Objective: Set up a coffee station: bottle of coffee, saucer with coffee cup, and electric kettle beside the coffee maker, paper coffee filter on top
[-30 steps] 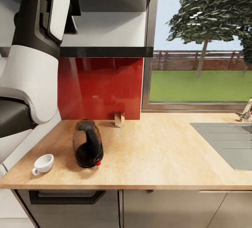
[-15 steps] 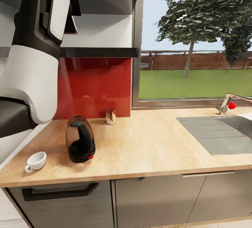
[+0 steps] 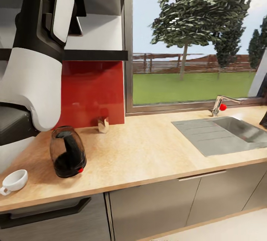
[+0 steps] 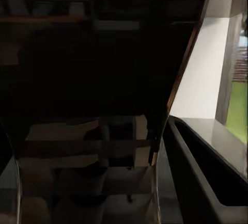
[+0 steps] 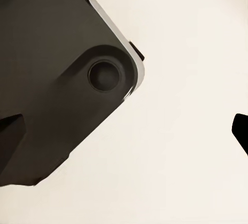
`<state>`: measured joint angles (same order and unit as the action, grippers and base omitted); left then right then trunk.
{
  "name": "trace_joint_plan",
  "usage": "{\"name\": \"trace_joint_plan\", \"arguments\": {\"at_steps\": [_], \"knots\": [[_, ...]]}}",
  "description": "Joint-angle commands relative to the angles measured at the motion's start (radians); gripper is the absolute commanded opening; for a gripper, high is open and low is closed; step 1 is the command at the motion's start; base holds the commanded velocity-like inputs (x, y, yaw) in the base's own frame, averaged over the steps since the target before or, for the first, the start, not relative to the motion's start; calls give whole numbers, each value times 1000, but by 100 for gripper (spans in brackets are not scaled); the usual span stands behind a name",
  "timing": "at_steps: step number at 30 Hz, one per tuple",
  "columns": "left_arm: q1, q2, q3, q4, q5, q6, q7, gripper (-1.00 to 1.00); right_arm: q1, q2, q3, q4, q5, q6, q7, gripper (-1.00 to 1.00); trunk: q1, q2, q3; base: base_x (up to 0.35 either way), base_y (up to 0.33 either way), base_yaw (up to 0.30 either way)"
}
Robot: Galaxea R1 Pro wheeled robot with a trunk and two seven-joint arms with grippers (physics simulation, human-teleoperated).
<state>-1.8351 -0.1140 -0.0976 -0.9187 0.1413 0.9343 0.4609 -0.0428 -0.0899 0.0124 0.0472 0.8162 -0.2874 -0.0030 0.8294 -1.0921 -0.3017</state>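
The left arm (image 3: 35, 59) is folded up high at the head view's left, forearm raised toward the upper cabinet; whether its gripper is released or clenched cannot be told. Below it, on the countertop (image 3: 148, 152), the kettle (image 3: 67, 157) stands upright, with the cup (image 3: 14, 180) near it at the counter's left end. The sink (image 3: 226, 133) lies well apart, under the window.

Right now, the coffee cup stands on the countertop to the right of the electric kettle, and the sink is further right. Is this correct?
Not quite. In the head view the coffee cup stands to the left of the electric kettle, near the countertop edge. The sink is indeed further right.
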Motion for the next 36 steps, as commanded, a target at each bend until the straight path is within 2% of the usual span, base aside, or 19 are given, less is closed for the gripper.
{"name": "trace_joint_plan", "arguments": {"at_steps": [1, 10, 15, 36], "knots": [[-1, 1, -2, 0, 6, 4, 8, -100, -2, 0, 1, 3, -2, -6, -1, 100, 0, -1, -1, 18, -6, -158], [-1, -1, -3, -2, 6, 4, 7, -100, -3, 1, 1, -14, -3, -6, -2, 100, 0, -1, -1, 75, -140, -46], [-1, -5, -4, -13, 7, 5, 6, -100, -3, 1, 1, -16, -3, -6, -2, 100, 0, -1, -1, -29, -52, -188], [-1, -6, -4, -14, 8, 5, 6, -100, -3, 1, 1, -17, -3, -7, -3, 100, 0, -1, -1, -211, -117, -34]]}}
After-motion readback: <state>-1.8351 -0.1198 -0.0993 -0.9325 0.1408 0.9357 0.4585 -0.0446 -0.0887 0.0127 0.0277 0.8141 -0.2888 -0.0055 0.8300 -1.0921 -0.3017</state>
